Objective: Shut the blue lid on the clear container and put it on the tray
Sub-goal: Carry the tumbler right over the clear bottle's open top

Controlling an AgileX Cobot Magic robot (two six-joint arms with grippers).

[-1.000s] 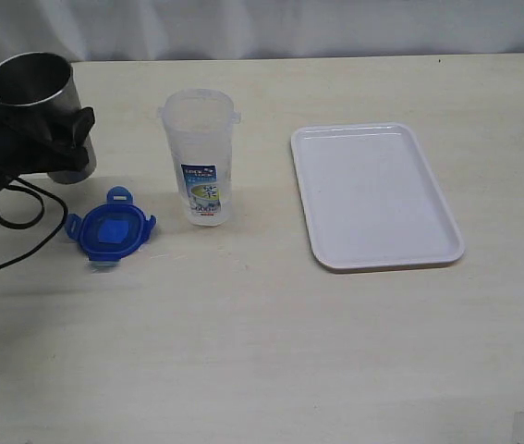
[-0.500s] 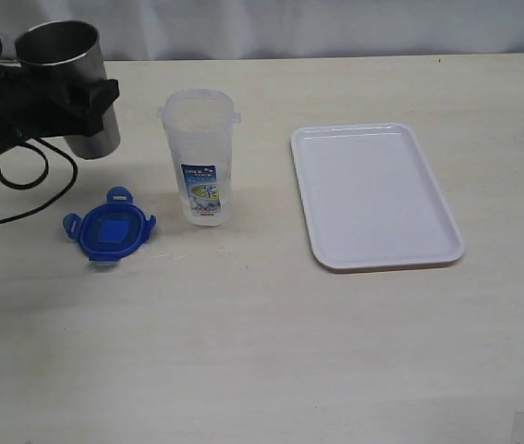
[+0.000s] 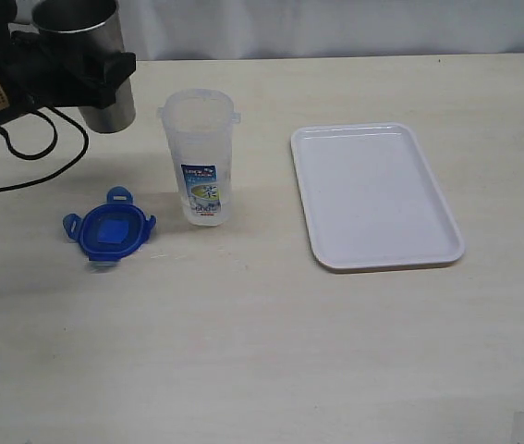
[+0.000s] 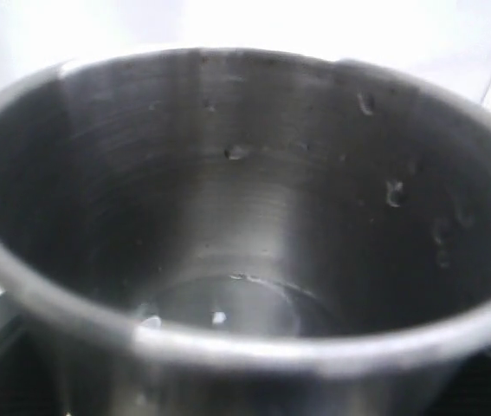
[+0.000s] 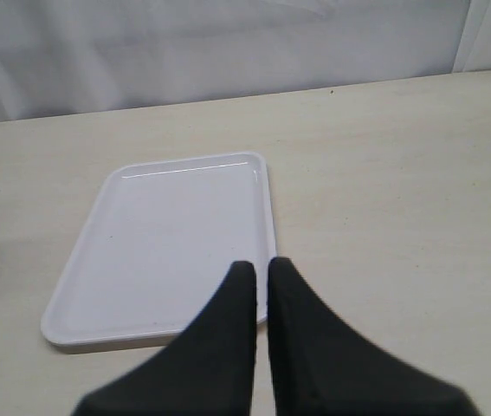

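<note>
Blue lid (image 3: 109,230) is lying flat at the lower left of the exterior view, just beside the clear container (image 3: 201,157), which is standing upright and uncapped at centre. My left gripper (image 3: 91,76) is hanging at the upper left, jaws spread wide around a steel cup (image 3: 106,111) (a task piece; I judge I am bringing it toward the clear container), so the lid is sitting well apart from those jaws, lower in the frame. My right gripper (image 5: 261,276) is sitting pinched closed and empty, pointing toward the tray (image 5: 167,234).
</note>
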